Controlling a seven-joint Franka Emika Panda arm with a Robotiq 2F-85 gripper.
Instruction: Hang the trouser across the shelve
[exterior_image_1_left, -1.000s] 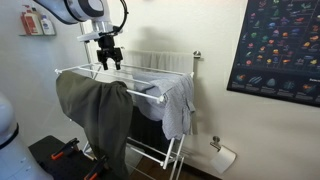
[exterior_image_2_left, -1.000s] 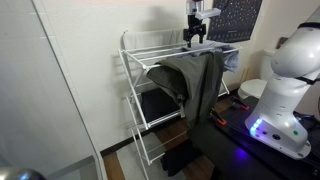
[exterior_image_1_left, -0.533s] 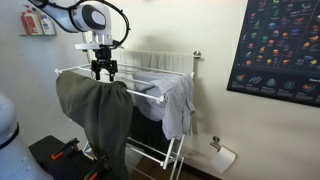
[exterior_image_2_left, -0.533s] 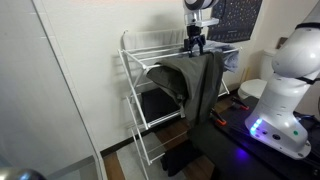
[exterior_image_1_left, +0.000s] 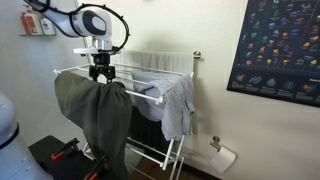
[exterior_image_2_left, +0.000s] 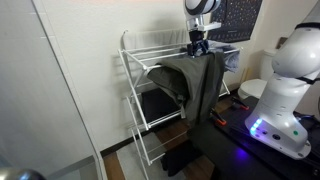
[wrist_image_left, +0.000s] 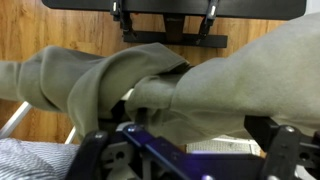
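Trouser: the trouser (exterior_image_1_left: 95, 112) lies over the left end of the shelve. It is bunched on the top rails, and its long dark bulk falls down the near side towards the floor. An exterior view (exterior_image_2_left: 197, 88) shows the same drop, nearly as long as the rack is tall.

Gripper: the gripper (exterior_image_1_left: 101, 73) points down at a slight tilt, just above the bunched top of the trouser and close to touching it.

Jaws: in the wrist view the gripper (wrist_image_left: 190, 142) has its fingers (wrist_image_left: 98, 148) spread wide to either side of the folds, so it is released and pinches nothing.

What has changed: within the last second the gripper has slid along the rails towards the trouser end, turned slightly and come down a little. The cloth keeps the same shape throughout.

What it means: the rack alone carries the trouser, so the hanging looks essentially done. The return over the bunch suggests a tidying touch or a fresh grasp to spread the cloth. A pull here could drag the cloth off, since most of its weight hangs on one side.

Shelve: the shelve (exterior_image_1_left: 148, 93) stands steady, with white rails running rightwards from under the trouser.

Shirt: a pale shirt (exterior_image_1_left: 178, 105) hangs at the right end, apart from the trouser.

Poster: a dark poster (exterior_image_1_left: 275, 45) is on the wall at the far right.
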